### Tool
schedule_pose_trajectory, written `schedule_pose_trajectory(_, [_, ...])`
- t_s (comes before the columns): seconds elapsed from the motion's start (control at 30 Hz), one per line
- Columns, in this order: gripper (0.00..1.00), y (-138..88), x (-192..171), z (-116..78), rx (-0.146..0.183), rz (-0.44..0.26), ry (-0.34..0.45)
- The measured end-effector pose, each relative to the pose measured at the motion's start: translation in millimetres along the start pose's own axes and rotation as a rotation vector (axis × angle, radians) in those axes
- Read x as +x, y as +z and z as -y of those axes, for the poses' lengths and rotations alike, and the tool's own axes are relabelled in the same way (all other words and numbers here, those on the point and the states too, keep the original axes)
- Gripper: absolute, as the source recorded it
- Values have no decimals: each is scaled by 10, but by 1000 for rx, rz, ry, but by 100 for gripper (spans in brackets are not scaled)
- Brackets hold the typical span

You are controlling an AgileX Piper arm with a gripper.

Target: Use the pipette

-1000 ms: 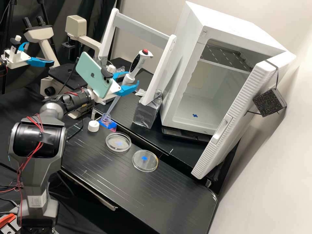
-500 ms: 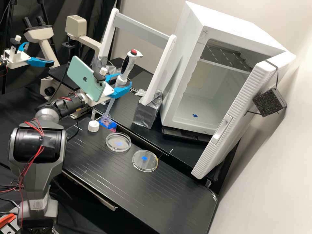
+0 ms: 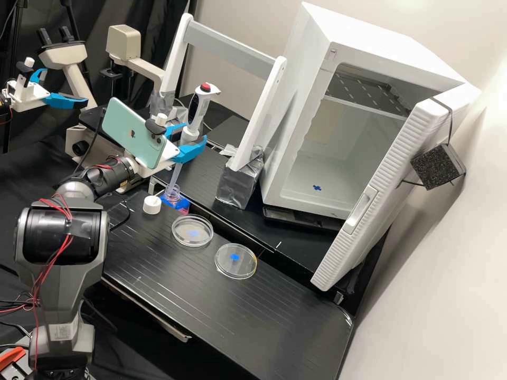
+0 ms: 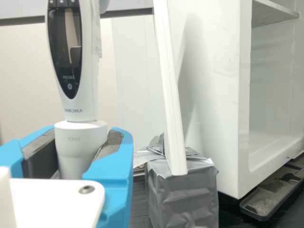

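At the left of the high view, a cream microscope (image 3: 122, 41) is behind the dark grey arm (image 3: 63, 227). To the right of its upper joints, a mint-green phone (image 3: 129, 129) is mounted, tilted, beside the gripper (image 3: 191, 134). A white cap (image 3: 152, 205) lies on the black table (image 3: 222, 311), close to an open clear bottle (image 3: 172, 196) with blue and pink at its base. The jaws are closed on the pipette (image 3: 198, 108), which leans slightly, its red button up and its lower end at the bottle's mouth. In the wrist view, both jaws flank the pipette's white collar. Next come two clear dishes (image 3: 185, 224) (image 3: 244, 270), near each other but apart, each with a blue mark. Further right, a white frame (image 3: 260, 113) has one post on a silver-taped block (image 3: 240, 182), beside a white cabinet (image 3: 296, 126) with its door (image 3: 391, 179) open.
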Motion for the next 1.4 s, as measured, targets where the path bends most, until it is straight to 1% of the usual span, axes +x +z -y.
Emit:
schedule_pose_trajectory(0.13, [0,4,3,10,-4,0,1])
schedule_pose_trajectory(0.27, [0,31,20,82,-22,9,-12])
schedule_pose_trajectory(0.5, [0,44,126,151,-39,24,-3])
schedule_pose_trajectory(0.8, [0,121,145,282,-76,43,-30])
schedule_pose_trajectory(0.93, [0,177,133,349,-102,51,-50])
schedule_pose_trajectory(1.0, [0,187,133,363,-107,52,-53])
schedule_pose_trajectory(1.4, [0,185,133,363,-100,49,-54])
